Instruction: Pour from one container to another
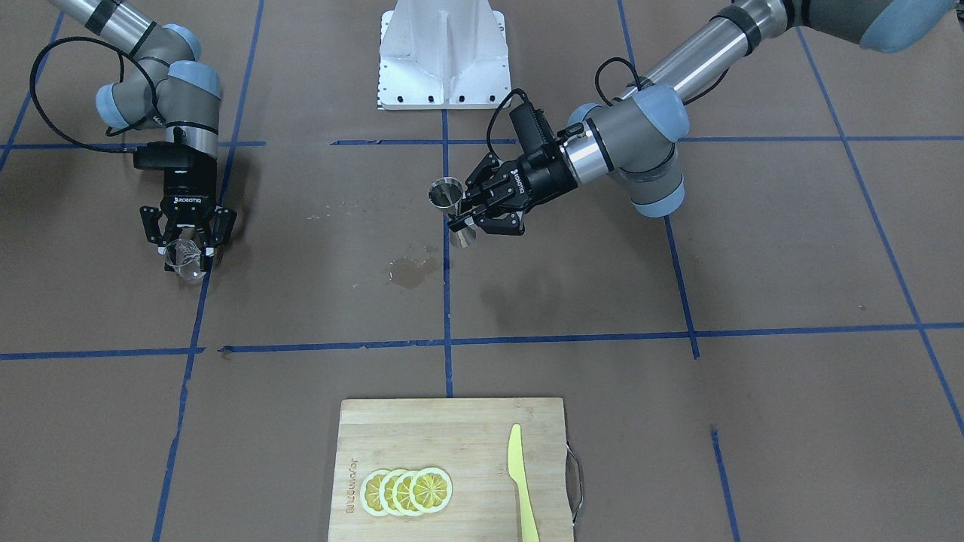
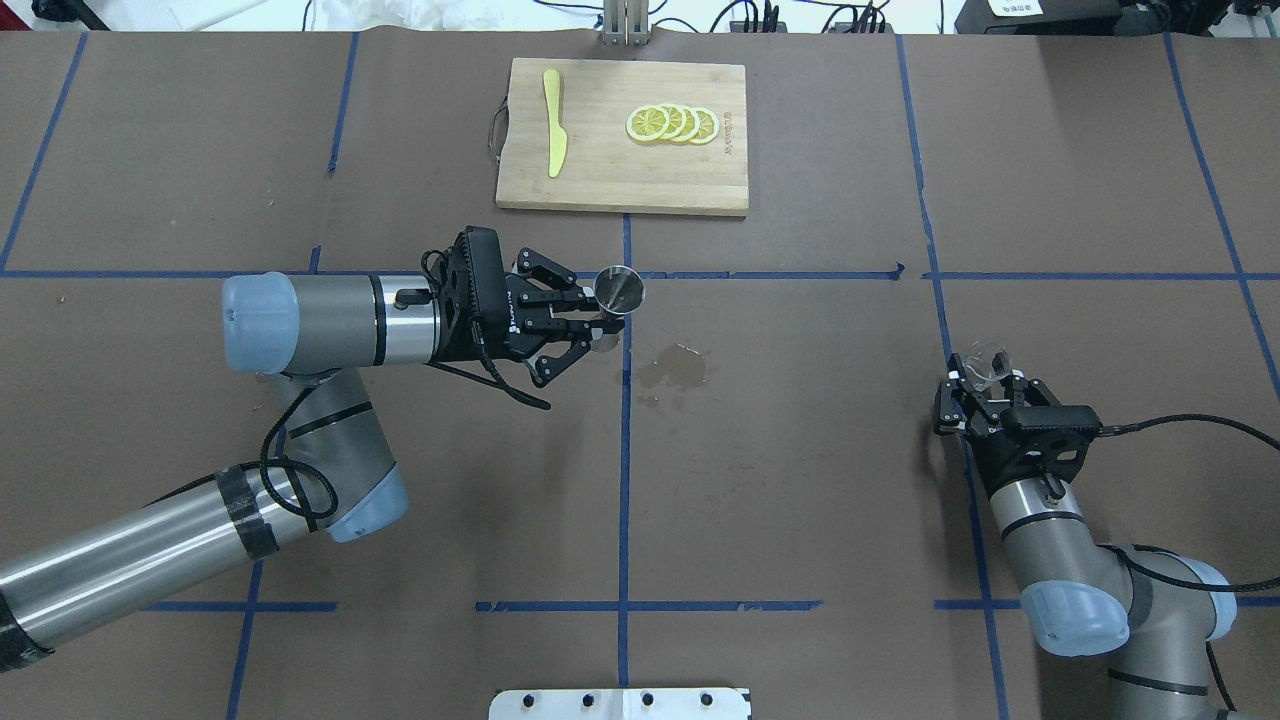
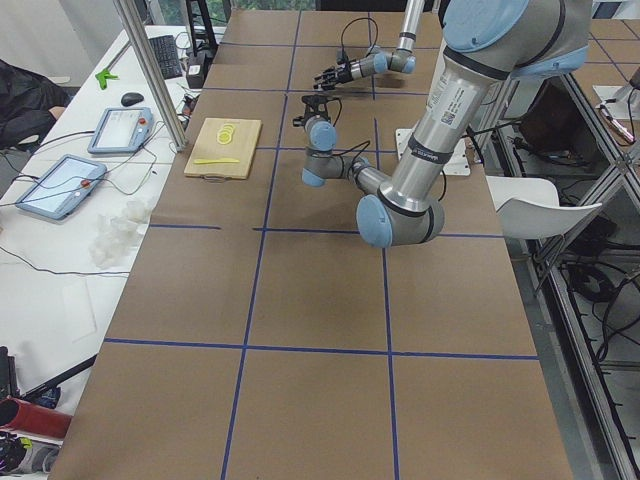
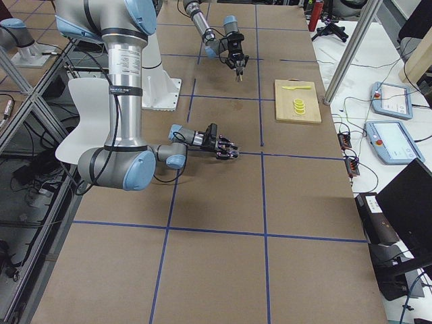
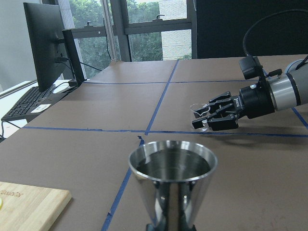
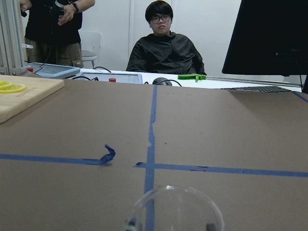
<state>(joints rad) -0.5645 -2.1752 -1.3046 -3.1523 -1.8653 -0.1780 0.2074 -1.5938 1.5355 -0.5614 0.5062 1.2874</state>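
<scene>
The pour seems done: the cup (image 1: 184,265), being let go by the right gripper (image 1: 190,247) at frame left, is well apart from the jigger (image 1: 446,193), pinched at its waist by the left gripper (image 1: 459,218) at centre. Open the right gripper fully and leave the cup on the table. Neither vessel's contents can be made out.

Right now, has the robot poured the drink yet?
Yes, it seems. Done: the drink is poured and the cup set back down. In hand: the left gripper holds the steel jigger upright near the middle, and the right gripper is letting go of the glass cup far off to the side. Left: letting go of the cup and backing the right gripper away.
</scene>
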